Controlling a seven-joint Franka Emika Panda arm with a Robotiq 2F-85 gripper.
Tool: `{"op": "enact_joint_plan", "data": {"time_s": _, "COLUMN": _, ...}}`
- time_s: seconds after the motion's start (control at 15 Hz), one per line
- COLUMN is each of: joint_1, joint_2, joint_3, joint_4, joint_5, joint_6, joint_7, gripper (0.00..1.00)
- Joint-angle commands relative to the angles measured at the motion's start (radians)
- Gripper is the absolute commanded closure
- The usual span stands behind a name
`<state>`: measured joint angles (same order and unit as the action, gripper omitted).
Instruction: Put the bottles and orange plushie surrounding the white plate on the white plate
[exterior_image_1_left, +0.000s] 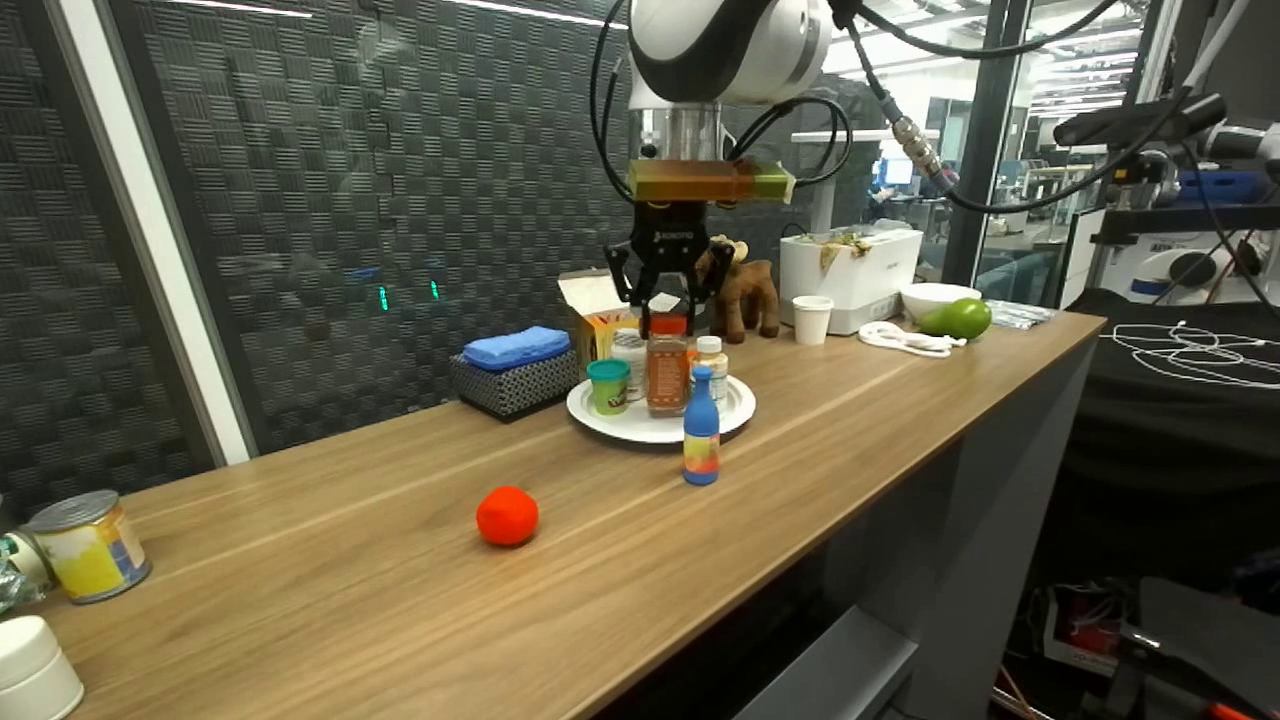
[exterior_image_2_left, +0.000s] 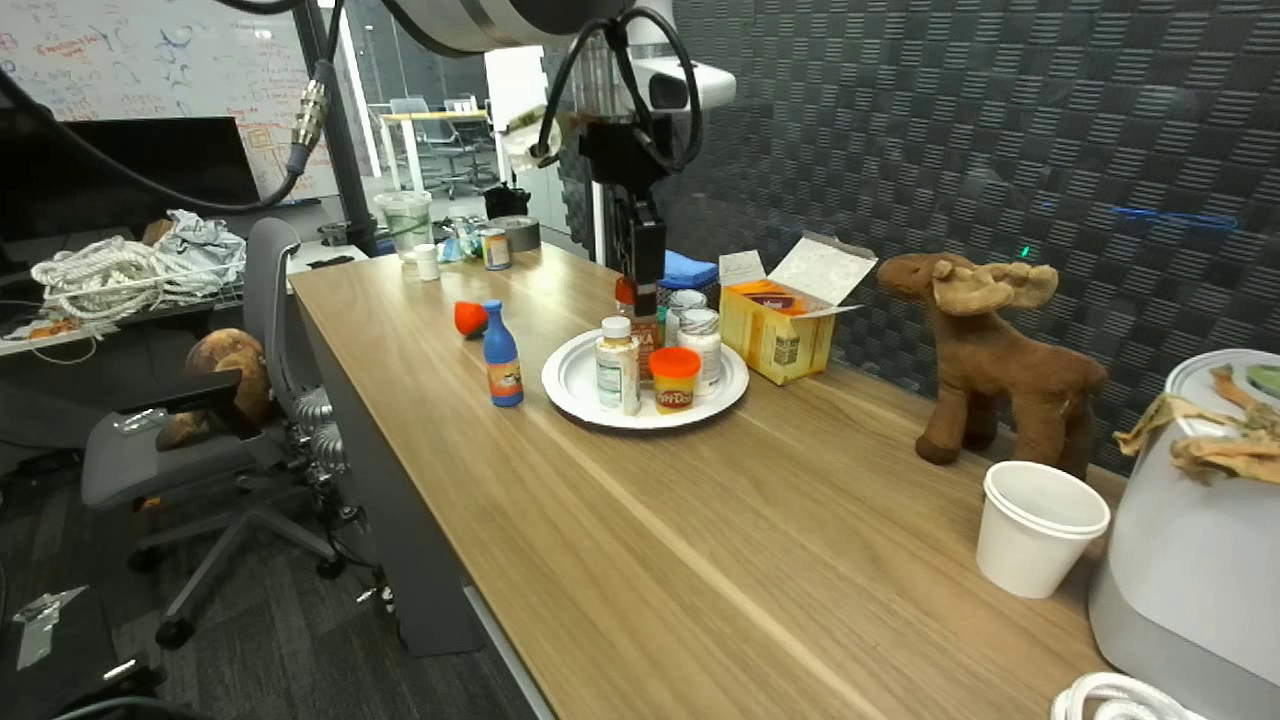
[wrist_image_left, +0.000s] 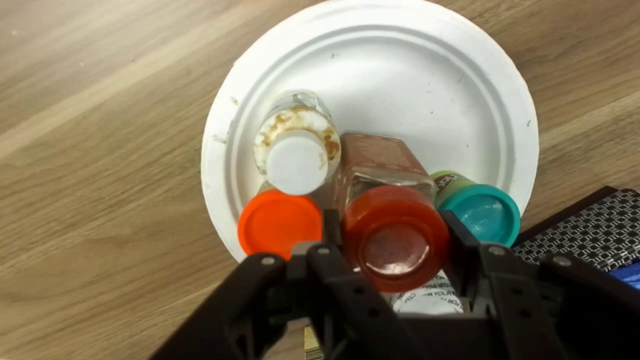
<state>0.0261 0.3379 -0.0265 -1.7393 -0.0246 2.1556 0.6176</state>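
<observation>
The white plate (exterior_image_1_left: 640, 430) holds a white-capped bottle (wrist_image_left: 297, 162), an orange-lidded tub (wrist_image_left: 280, 225), a teal-lidded tub (wrist_image_left: 482, 215) and white bottles (exterior_image_2_left: 702, 350) at the back. A red-capped spice bottle (exterior_image_1_left: 667, 375) stands upright among them. My gripper (wrist_image_left: 393, 227) points down with its fingers pressed to both sides of the red cap; I cannot tell if the base touches the plate. A blue bottle (exterior_image_1_left: 701, 440) stands on the table beside the plate. The orange plushie (exterior_image_1_left: 507, 516), a round red-orange ball, lies farther off; it also shows in an exterior view (exterior_image_2_left: 470, 319).
An open yellow box (exterior_image_2_left: 780, 330) and a patterned box with a blue cloth (exterior_image_1_left: 515, 375) stand close behind the plate. A brown moose plushie (exterior_image_2_left: 1000, 350), paper cups (exterior_image_2_left: 1040, 530) and a white appliance (exterior_image_1_left: 850, 280) stand farther along. A can (exterior_image_1_left: 88, 548) is at the opposite end.
</observation>
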Motion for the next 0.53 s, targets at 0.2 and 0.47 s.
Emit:
{"op": "enact_joint_plan", "data": {"time_s": 0.2, "joint_1": 0.026, "joint_2": -0.003, "joint_3": -0.02, "joint_4": -0.023, "joint_5": -0.021, "joint_6": 0.106, "joint_7": -0.015, "gripper": 0.75}}
{"op": "enact_joint_plan", "data": {"time_s": 0.47, "joint_1": 0.051, "joint_2": -0.024, "joint_3": -0.019, "joint_4": -0.055, "joint_5": -0.067, "joint_6": 0.154, "joint_7": -0.019, "gripper": 0.25}}
